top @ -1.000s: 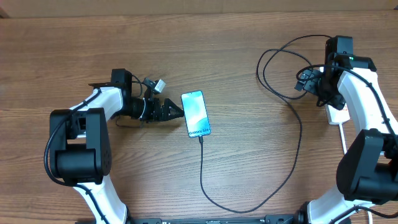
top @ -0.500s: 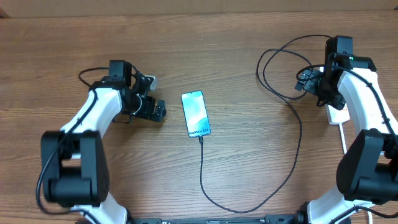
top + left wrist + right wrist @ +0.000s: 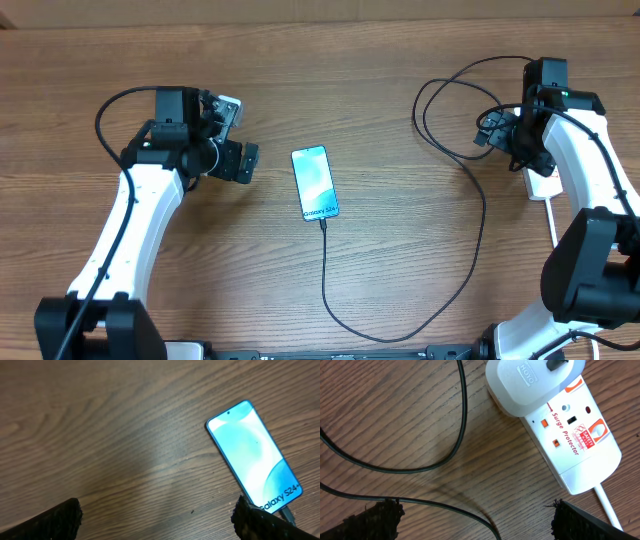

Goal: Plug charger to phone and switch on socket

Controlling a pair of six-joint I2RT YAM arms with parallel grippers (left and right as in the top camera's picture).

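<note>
Right claw (image 3: 480,525) is hanging with jaws wide apart, gripping nothing, just over the socket (image 3: 575,445) at the right side of the desk (image 3: 380,50). Left claw (image 3: 157,525) is also gaping and empty, sitting left of the phone (image 3: 252,455), near but not touching.

Phone is lying flat, screen up, mid-desk. The charger (image 3: 324,262) is running from the phone's bottom edge, looping along the desk's near edge, then up to a white adapter (image 3: 530,385) seated in the socket. Tip looks plugged in, but I can't fully confirm.

So I'm reading the switch as the step you're facing. Two small orange buttons (image 3: 544,423) are showing beside the adapter.

I'm expecting a stiff little button on a light plastic strip that will probably slide if shoved sideways. You're wanting one fingertip pressing straight down. Cable's thin, limp and snaggy, and the phone's slick glass, so avoid dragging either.
</note>
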